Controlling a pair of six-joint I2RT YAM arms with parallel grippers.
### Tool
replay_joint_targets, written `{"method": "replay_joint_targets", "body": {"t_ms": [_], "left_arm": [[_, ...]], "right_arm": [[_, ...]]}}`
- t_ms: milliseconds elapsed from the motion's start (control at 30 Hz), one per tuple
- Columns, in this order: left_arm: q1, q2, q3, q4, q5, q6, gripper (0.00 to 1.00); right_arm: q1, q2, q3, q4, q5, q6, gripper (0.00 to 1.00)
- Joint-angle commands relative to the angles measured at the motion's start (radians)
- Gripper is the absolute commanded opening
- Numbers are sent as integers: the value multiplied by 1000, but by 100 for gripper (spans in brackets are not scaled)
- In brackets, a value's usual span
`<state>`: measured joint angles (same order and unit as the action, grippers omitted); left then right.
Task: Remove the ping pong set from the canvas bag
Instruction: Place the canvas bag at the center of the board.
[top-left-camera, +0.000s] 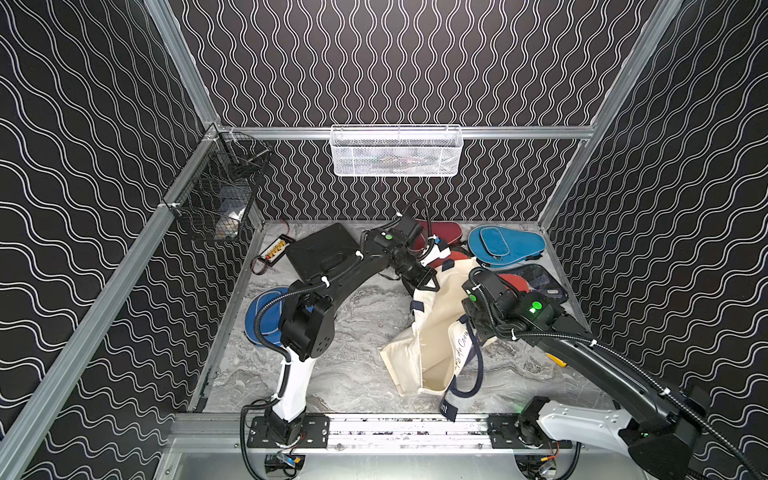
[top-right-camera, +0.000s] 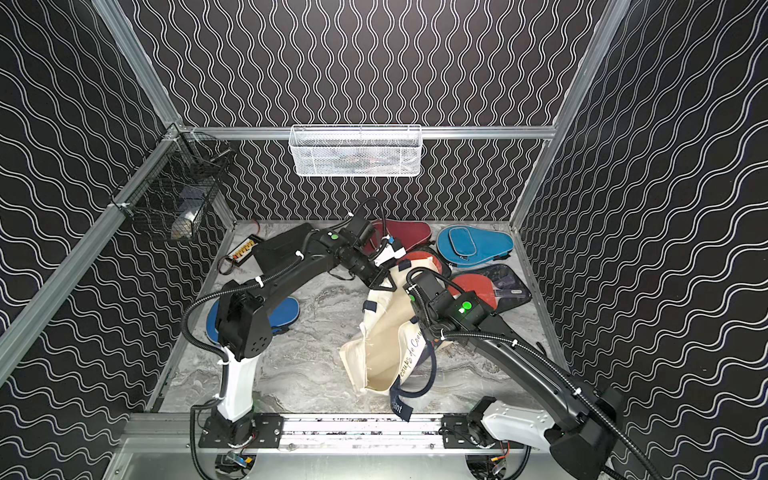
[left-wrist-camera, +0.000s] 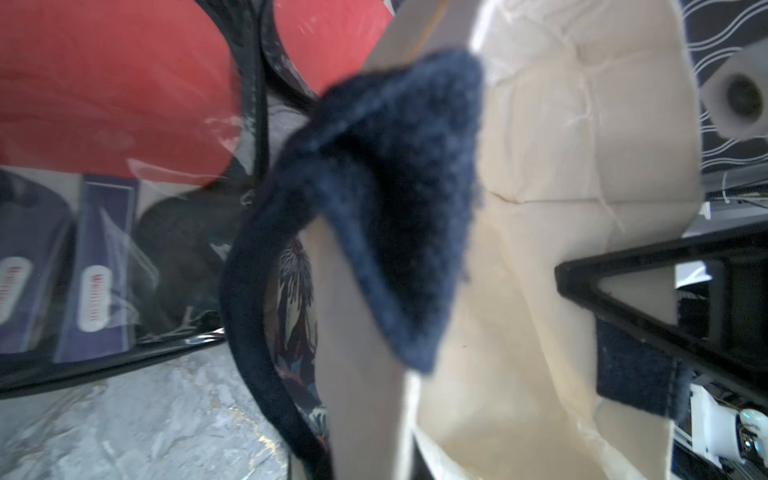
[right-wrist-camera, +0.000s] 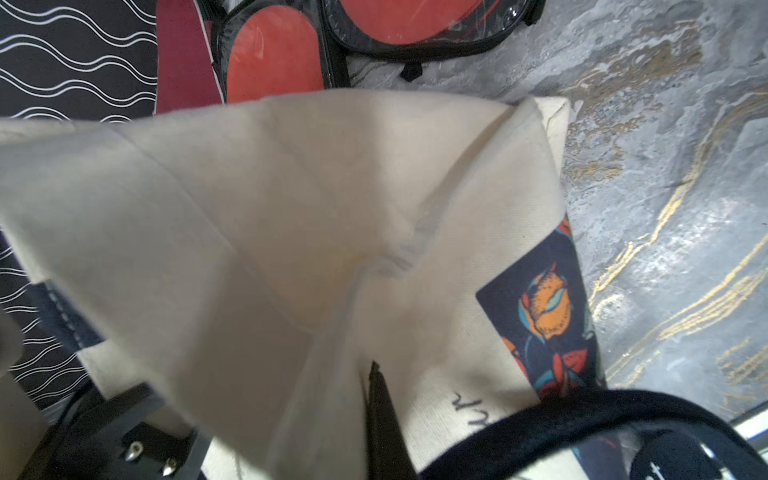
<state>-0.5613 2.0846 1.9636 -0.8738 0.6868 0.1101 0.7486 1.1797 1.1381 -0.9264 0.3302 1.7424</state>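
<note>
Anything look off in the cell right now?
The canvas bag hangs crumpled and tilted, pinched up by the left claw and right claw, its mouth gaping toward the front. Its navy strap tag droops over the front rail. Nothing looks spilled or damaged.

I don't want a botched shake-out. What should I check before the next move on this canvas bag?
1. Grip of left hand on canvas bag: ok, shut on the fabric.
2. Grip of right hand on the bag: ok, shut on the fabric.
3. Bag mouth open, facing the robot's base: ok.
4. Ping pong set out of the bag: cannot tell, the interior shows only partly.
5. Navy strap free of the right arm: cannot tell.
6. Clear-cased red paddle away from the mouth: ok.
</note>
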Motion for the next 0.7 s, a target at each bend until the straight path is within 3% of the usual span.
{"method": "replay_joint_targets", "body": {"t_ms": [0,333,400,567,667], "left_arm": [[21,18,27,24,8,30,0],[100,4,-23,35,36,40,0],[131,-15,-42,67,66,17,12],[180,-67,-63,150,128,-61,52],[209,-120,-117,270,158,-154,71]], "right_arm": [[1,21,26,48,-39,72,0],[27,108,67,77,-62,60,0],[29,107,74,78,-55,51,5],[29,105,93,77,-36,19,35],[29,103,99,75,-30,2,48]]}}
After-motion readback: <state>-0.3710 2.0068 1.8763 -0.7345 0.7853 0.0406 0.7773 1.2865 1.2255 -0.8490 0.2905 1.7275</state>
